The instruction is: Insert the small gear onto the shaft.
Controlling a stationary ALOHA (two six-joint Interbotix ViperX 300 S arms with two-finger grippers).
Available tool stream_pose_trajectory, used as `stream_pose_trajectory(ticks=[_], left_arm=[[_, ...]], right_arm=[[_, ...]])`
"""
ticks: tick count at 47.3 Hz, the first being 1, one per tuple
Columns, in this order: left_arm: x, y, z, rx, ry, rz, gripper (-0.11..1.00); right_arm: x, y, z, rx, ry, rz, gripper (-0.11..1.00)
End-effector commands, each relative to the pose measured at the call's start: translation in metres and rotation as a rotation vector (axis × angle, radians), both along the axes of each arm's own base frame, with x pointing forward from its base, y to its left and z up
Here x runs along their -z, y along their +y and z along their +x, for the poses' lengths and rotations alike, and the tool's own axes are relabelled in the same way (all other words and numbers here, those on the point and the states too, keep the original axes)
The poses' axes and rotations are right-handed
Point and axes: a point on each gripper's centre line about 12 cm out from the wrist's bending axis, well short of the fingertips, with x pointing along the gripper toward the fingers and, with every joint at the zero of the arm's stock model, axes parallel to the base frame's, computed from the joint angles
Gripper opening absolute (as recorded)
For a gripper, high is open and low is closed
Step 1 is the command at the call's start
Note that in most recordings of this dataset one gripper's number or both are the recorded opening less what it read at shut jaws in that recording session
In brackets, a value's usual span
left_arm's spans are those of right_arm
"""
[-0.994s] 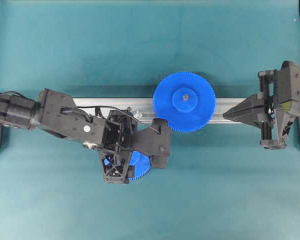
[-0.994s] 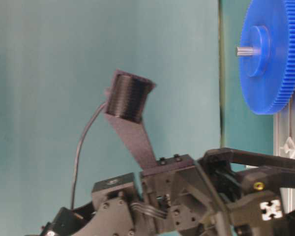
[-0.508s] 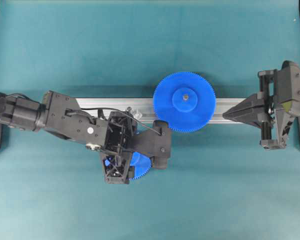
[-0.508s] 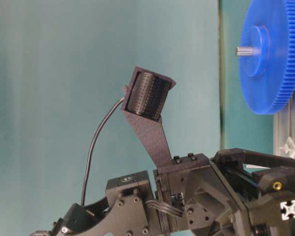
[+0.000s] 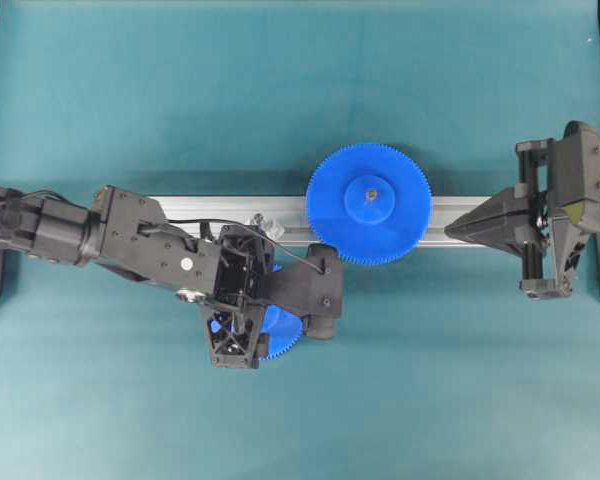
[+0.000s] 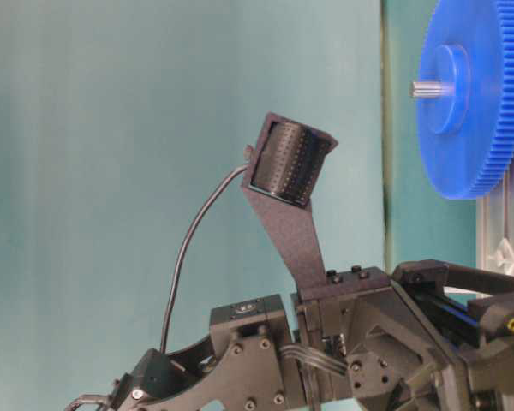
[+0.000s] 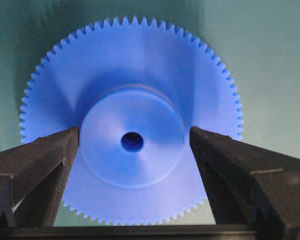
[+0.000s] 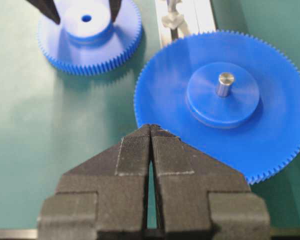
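small gear [image 7: 132, 125] lies flat on the teal bench [image 5: 280, 100], hub up, just at 6 o'clock of the aluminium rail [image 5: 180, 208] in the overhead view, well to the 7 o'clock of the large gear [image 5: 369, 204]; left gripper [image 7: 132, 145] has its jaws spread wide, one finger on each side of the raised hub, right at its rim, contact not clear; right gripper [image 8: 150, 145] has jaws pressed together, holding nothing, parked at 3 o'clock end of rail; gear looks like light rigid plastic, smooth and likely a bit slippery, fine teeth probably easy to nick; hub wall seems the best place to pinch, keeps bore free; shaft [image 8: 174, 20] only a pale blurry stub on the rail at 12 o'clock in the right wrist view, cut off by frame edge; overhead, left arm covers most of the gear; table-level view shows large gear and shaft, not small gear.
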Motion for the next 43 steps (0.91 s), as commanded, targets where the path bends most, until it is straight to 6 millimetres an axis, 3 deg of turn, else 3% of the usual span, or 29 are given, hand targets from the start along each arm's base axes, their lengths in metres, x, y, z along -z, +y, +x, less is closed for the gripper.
stream_pose_trajectory(ticks=[1, 43], left_arm=[[-0.009, 0.000, 0.004, 0.003, -0.041, -0.003, 0.92], [0.004, 0.000, 0.000, 0.003, -0.005, 0.002, 0.92]], right_arm=[[-0.007, 0.000, 0.004, 0.006, -0.025, 0.007, 0.03], [-0.007, -0.001, 0.004, 0.007, -0.028, 0.009, 0.03]])
